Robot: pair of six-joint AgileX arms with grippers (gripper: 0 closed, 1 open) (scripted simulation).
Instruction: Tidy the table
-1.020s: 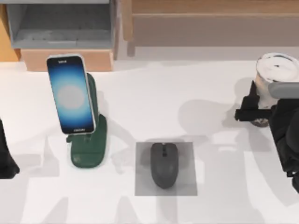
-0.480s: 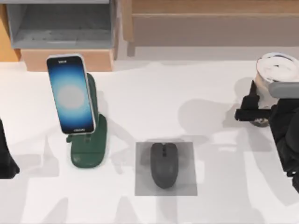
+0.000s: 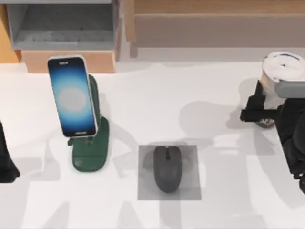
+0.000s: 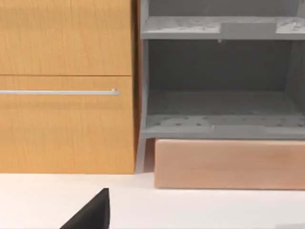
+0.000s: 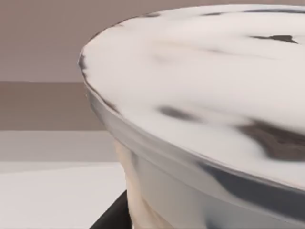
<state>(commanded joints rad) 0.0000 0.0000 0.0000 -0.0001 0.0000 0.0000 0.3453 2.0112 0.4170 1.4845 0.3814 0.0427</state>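
Your right gripper point(image 3: 265, 110) sits at the table's right edge, its black fingers clamped on the white cup point(image 3: 283, 71) with a marbled lid; the cup is off the surface, with shadows on the table to its left; in the right wrist view the cup point(image 5: 200, 124) looms very close, with a dark finger point(image 5: 112, 214) at its base. The table point(image 3: 190, 95) spreads white beneath and to the left of that gripper; on it, well apart from the cup, lie a grey mat point(image 3: 190, 188) bearing a dark mouse point(image 3: 167, 168), and farther left a phone point(image 3: 72, 97) propped on a green stand point(image 3: 93, 152). The shelf unit point(image 3: 62, 28) lines the far edge. Your left arm point(image 3: 5, 157) is parked at the left edge; you cannot tell how its fingers stand.
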